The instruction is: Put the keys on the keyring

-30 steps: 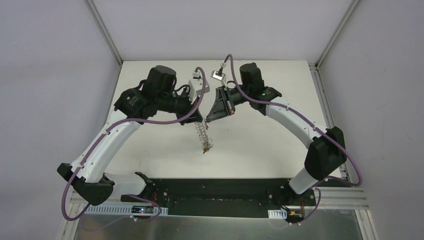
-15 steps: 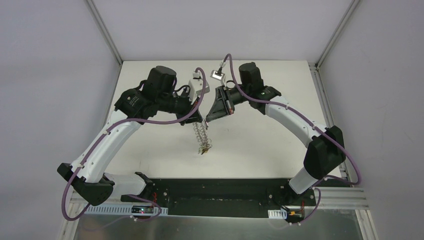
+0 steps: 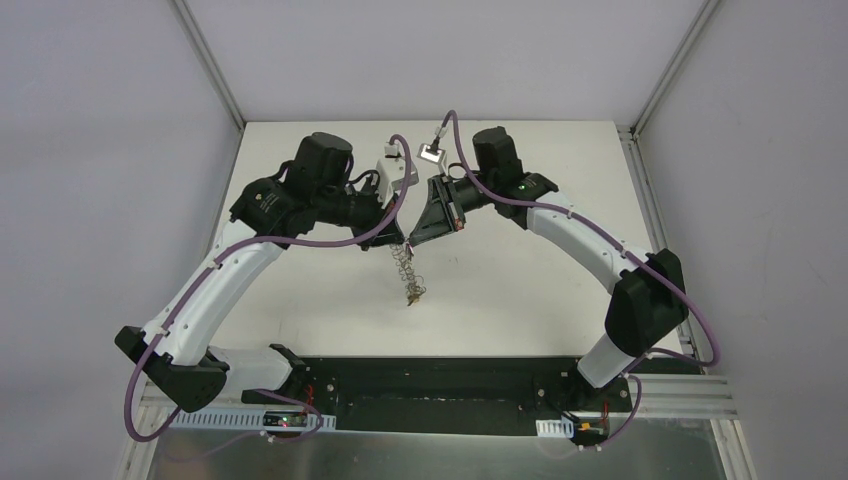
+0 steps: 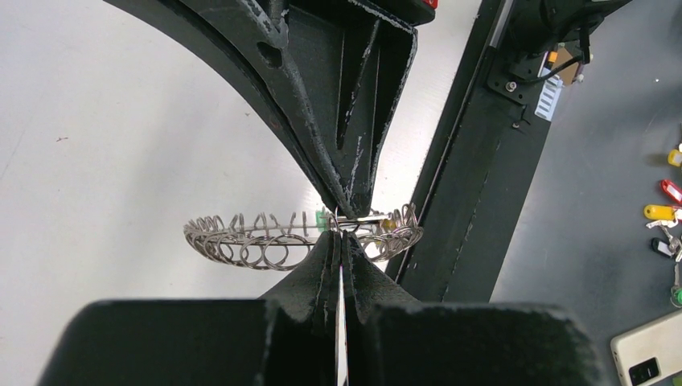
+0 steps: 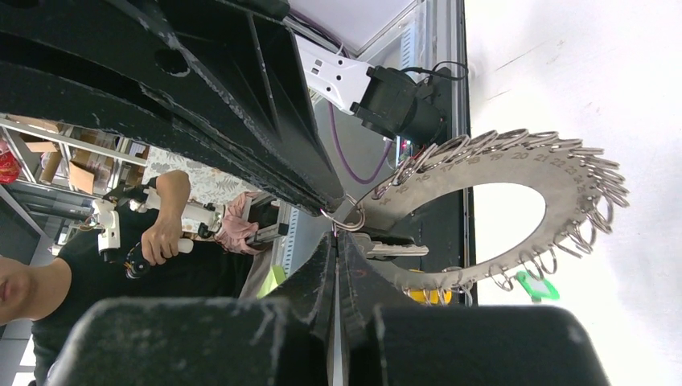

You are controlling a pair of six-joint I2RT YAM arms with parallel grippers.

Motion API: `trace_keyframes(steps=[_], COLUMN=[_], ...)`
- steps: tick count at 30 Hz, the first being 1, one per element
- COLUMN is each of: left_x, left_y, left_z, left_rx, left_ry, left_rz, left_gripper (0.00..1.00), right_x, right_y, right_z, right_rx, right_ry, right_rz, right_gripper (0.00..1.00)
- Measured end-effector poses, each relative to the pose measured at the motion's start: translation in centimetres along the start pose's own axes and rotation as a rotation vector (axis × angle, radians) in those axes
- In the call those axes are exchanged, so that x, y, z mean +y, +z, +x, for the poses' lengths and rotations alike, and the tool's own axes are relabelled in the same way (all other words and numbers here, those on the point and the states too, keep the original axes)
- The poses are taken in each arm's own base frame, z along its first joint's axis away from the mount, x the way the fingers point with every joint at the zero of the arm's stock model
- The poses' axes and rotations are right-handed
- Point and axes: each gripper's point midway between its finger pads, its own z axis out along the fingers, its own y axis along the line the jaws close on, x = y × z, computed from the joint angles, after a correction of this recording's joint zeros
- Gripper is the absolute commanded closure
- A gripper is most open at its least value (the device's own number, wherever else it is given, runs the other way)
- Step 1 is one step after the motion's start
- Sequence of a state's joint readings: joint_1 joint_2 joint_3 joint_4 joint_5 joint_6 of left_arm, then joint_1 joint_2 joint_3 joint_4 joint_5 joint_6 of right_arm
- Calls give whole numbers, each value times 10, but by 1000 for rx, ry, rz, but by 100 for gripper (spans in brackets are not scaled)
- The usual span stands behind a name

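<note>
Pinches the floppy grey metal keyring, fringed with small wire rings, in the left pincer — pressed together on its rim, above the middle of the white tabletop. Meets it tip to tip with the right pincer, likewise pressed together, beside a tiny silver key — green plastic key head dangling lower.

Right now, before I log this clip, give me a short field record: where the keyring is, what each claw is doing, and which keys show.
keyring: lifted off the table, hanging where the two claws meet
left claw: shut, apparently pinching the keyring's edge
right claw: shut, tip to tip with the left claw
silver key: blade sticks out beside the right claw's tip; its head is hidden
green key head: hangs at the ring's fringe
yellow key head: partly hidden behind the ring
</note>
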State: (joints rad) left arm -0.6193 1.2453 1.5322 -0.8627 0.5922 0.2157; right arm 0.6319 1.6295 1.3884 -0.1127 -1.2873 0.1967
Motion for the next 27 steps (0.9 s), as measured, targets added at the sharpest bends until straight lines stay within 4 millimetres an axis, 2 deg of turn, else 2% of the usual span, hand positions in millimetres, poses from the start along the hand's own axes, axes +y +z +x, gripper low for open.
trace_keyframes(steps=[27], left_x=[-3], left_y=[-4], left_z=[1], left_rx=[-28], left_ry=[-22], left_rz=[29], left_gripper=[100], right_x=[-3], right_y=[0], right_z=[-1], right_rx=[-5], right_ry=[6], right_rz=[15], right_gripper=[100])
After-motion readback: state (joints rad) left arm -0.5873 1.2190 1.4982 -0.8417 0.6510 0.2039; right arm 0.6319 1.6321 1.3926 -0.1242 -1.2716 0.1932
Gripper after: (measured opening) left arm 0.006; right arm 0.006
